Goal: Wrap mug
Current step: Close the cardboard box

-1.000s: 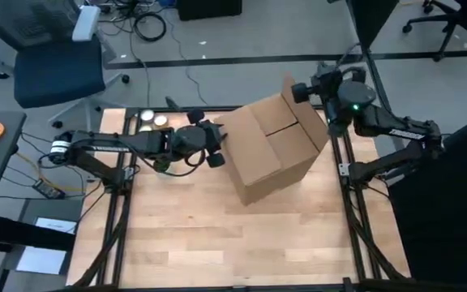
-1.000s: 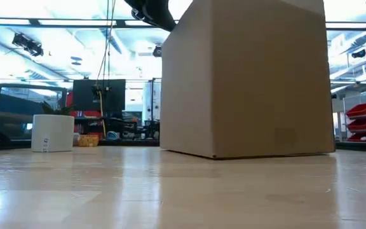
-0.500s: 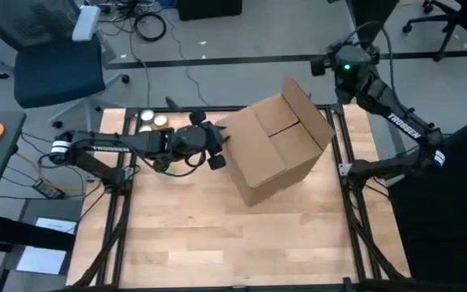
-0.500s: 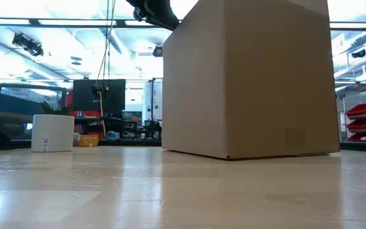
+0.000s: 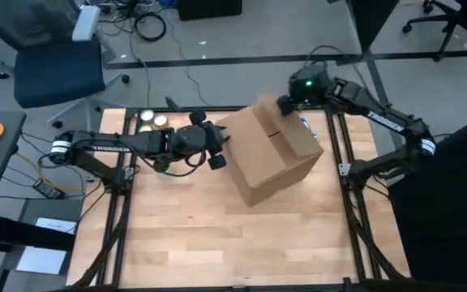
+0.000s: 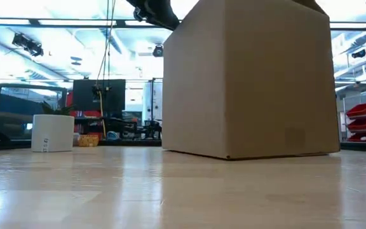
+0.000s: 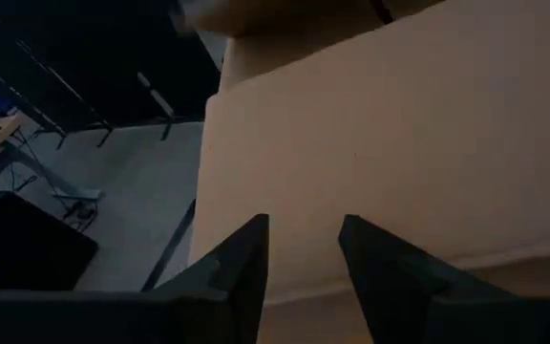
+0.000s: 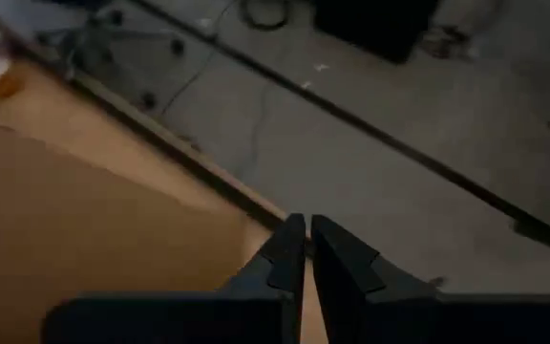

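Observation:
A large cardboard box [image 5: 270,158] [image 6: 253,83] stands at the table's far middle. A white mug [image 6: 53,132] stands on the table, well to the box's left in the low view. My left gripper [image 5: 220,148] [image 7: 304,253] is open, its fingertips right at the box's left side [image 7: 399,143]; whether they touch it cannot be told. My right gripper [image 5: 284,104] [image 8: 306,234] is shut above the box's far top edge, at a flap that still stands up, leaning inward. My right gripper has its shut fingers [image 8: 289,253] at the free edge of the box's far top flap [image 8: 242,263], slanting down from the table's far right. The flap [image 5: 292,130] is still raised, tilted part way in over the box's top. The fingers themselves hide the exact place of contact.
Small round things [image 5: 153,122] sit at the table's far left corner. Bare wood [image 5: 233,235] spreads over the near half of the table. Dark frame rails [image 5: 351,203] run along both sides. An office chair [image 5: 55,57] stands on the floor beyond.
My right gripper has swung from the box's far right corner out past the far edge, then toward the table's left and down onto the box. The far flap, upright before, has tilted inward but is still raised. The box has slid slightly.

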Robot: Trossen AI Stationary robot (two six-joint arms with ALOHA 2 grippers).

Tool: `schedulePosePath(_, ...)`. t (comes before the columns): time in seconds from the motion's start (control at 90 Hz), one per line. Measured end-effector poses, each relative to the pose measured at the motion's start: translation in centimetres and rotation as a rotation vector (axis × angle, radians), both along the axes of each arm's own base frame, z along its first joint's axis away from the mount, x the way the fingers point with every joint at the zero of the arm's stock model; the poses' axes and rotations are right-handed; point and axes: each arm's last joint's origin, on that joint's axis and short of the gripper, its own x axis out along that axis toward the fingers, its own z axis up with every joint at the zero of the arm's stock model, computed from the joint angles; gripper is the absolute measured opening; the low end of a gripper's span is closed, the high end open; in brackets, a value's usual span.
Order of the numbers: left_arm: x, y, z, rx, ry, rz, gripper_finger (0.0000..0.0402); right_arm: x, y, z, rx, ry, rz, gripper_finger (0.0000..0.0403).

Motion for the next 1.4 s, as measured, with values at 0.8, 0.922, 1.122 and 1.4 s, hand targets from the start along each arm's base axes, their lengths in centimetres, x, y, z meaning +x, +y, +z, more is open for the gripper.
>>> schedulePosePath(0.8,-8.5,1.8,2.5,0.029,0.221,0.095,0.0126,7.6,2.8,-2.8,-0.05,-0.064,0.186,0.0)
schedulePosePath(0.922,-8.6,2.7,2.3,0.026,0.221,0.139,0.0126,7.3,4.6,-1.9,-0.093,-0.04,0.284,0.0)
schedulePosePath(1.122,-8.4,3.1,0.9,-0.009,0.204,0.16,0.0126,4.6,9.6,2.1,-0.136,-0.172,0.504,0.0)
schedulePosePath(1.4,-7.7,3.1,0.8,-0.032,0.122,0.142,0.0126,3.7,16.1,3.4,-0.123,-0.256,0.729,0.0)
